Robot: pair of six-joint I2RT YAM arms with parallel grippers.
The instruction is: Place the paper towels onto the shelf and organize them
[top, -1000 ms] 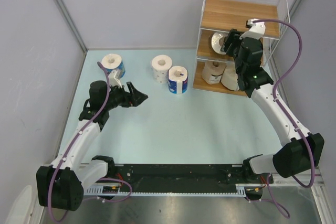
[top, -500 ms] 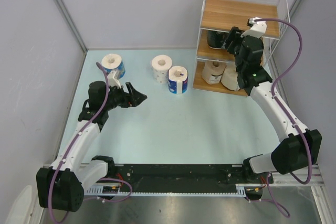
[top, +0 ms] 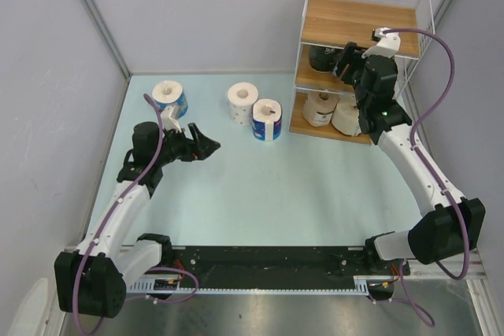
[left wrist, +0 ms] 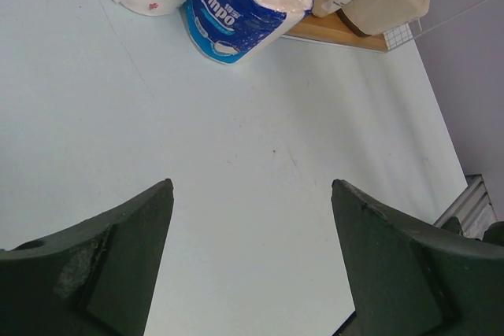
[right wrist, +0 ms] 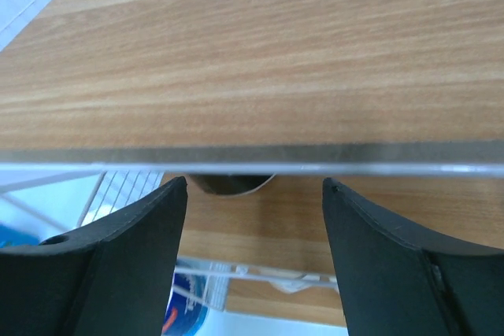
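You are half done: on the shelf (top: 358, 17) the dark roll (top: 321, 58) sits just beyond your spread, empty right fingers (right wrist: 118, 273), the cream roll (top: 319, 108) and tan roll (top: 346, 118) below them; on the tabletop (top: 276, 186) the blue roll (top: 266, 120) and speckled roll (top: 242, 101) lie ahead of your spread left fingers (left wrist: 102, 273), the second blue roll (top: 170, 97) behind them.

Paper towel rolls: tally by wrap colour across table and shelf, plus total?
blue-wrapped rolls: 2
white red-speckled roll: 1
dark-wrapped roll: 1
cream roll: 1
tan-brown roll: 1
Total: 6
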